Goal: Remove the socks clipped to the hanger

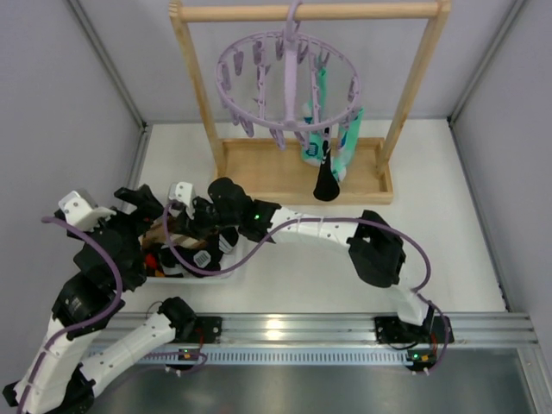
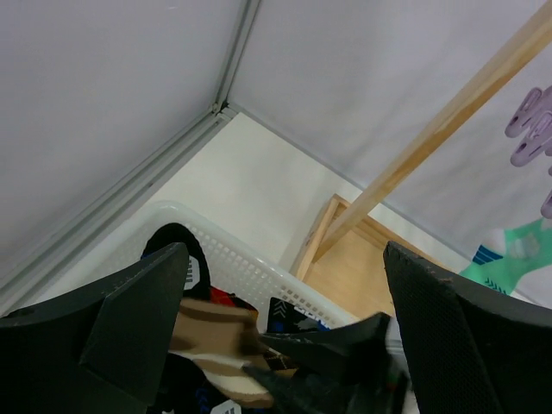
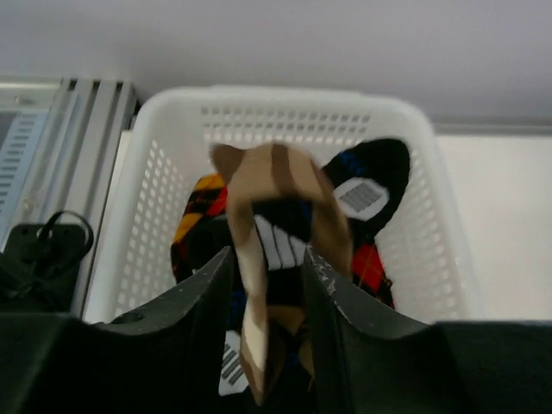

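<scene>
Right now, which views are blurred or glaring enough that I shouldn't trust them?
Top external: sharp, apart from a bright glare spot on the metal rail. Right wrist: the brown sock at the right gripper is blurred; the basket reads clearly. Left wrist: the left gripper looms dark; the wooden rack is sharp.

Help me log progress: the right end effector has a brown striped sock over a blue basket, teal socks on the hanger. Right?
The basket is white, not blue; the right wrist view shows it. The right end effector has the brown striped sock over it, and teal socks hang on the hanger.
</scene>
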`<state>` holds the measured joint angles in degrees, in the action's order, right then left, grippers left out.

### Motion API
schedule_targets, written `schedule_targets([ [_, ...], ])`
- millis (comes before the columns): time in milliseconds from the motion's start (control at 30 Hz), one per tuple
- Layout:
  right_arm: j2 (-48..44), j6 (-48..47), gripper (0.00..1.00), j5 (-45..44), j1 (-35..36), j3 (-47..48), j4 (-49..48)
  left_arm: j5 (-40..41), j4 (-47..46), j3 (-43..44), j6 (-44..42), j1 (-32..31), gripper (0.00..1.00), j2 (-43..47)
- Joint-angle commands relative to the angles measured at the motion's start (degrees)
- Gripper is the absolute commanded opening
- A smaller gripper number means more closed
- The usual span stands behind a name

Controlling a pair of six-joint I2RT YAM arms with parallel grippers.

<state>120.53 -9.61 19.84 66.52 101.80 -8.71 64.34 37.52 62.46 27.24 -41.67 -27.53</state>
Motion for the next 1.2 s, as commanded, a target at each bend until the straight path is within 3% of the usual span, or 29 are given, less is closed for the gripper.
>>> schedule_targets([
  [0, 0.3, -0.9, 0.4, 3.6, -0.5, 3.9, 3.3, 1.8, -0.6, -0.3, 0.1, 0.0, 0.98, -0.1],
  [33, -0.3, -1.2, 0.64, 2.6, -0.5, 3.4, 3.1, 1.7, -0.6, -0.2, -0.1, 0.0, 0.98, -0.2],
  [233, -12.2, -0.2, 0.99, -0.3, -1.9, -6.2, -0.4, 0.4, -0.7, -0.4, -0.1, 0.1, 0.98, -0.7],
  [433, -29.2, 6.6, 0.99, -3.2, -5.3, -23.6, -6.8, -2.4, -0.8, -0.4, -0.9, 0.0, 0.98, -2.5],
  [567, -40.6, 11.6, 1.0, -12.6, -6.9, -34.8, -4.7, -6.1, -0.9, 0.4, -2.9, 0.0, 0.98, -5.5],
  [633, -47.1, 13.6, 0.99, -21.3, -7.9, -40.8, -1.8, -8.0, -0.9, 0.8, -3.7, 0.0, 0.98, -7.5],
  [767, -57.3, 17.9, 0.99, -27.9, -11.8, -49.8, 3.0, -11.0, -0.9, 1.3, -4.1, 0.1, 0.98, -9.6],
  [967, -62.6, 19.7, 0.99, -22.9, -25.3, -55.6, 9.9, -14.7, -0.9, 2.0, -4.5, 0.1, 0.98, -12.8],
  [1000, -61.9, 17.6, 1.0, -16.9, -30.2, -56.5, 7.5, -15.8, -0.9, 2.1, -5.0, 0.1, 0.98, -13.6],
  [1033, -61.5, 17.6, 0.99, -16.8, -32.0, -56.5, 7.5, -15.8, -0.9, 2.1, -5.3, 0.1, 0.98, -13.6],
  [1167, -57.0, 14.2, 0.99, -1.3, -40.7, -59.0, -4.9, -17.8, -0.8, 2.2, -6.4, 0.1, 0.98, -14.6],
])
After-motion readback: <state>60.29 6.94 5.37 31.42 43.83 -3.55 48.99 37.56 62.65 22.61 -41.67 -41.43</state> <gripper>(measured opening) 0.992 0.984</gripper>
